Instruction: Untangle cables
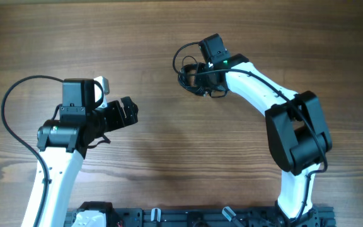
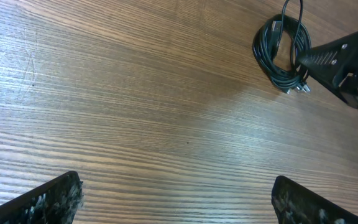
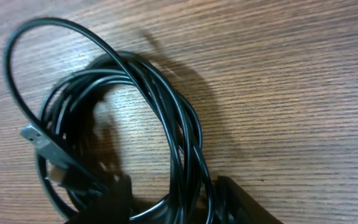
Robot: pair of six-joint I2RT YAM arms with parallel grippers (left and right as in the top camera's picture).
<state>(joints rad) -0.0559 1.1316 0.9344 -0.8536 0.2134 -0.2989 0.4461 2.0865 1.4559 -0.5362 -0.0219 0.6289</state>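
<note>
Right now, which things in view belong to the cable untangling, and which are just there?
Job: cables, bunched at the right gripper; left gripper, open, apart from them.
Just there: wooden table; black rail by the arm bases.

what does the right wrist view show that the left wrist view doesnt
Only the right wrist view: a close look at the cables, with a plug end and strands running between the right gripper's fingers. Whether it clamps them is unclear.
Only the left wrist view: the left gripper, open over bare table, and the right gripper seen from outside, beside the coil.
Both: the same bunched cables lying on the wood table.
</note>
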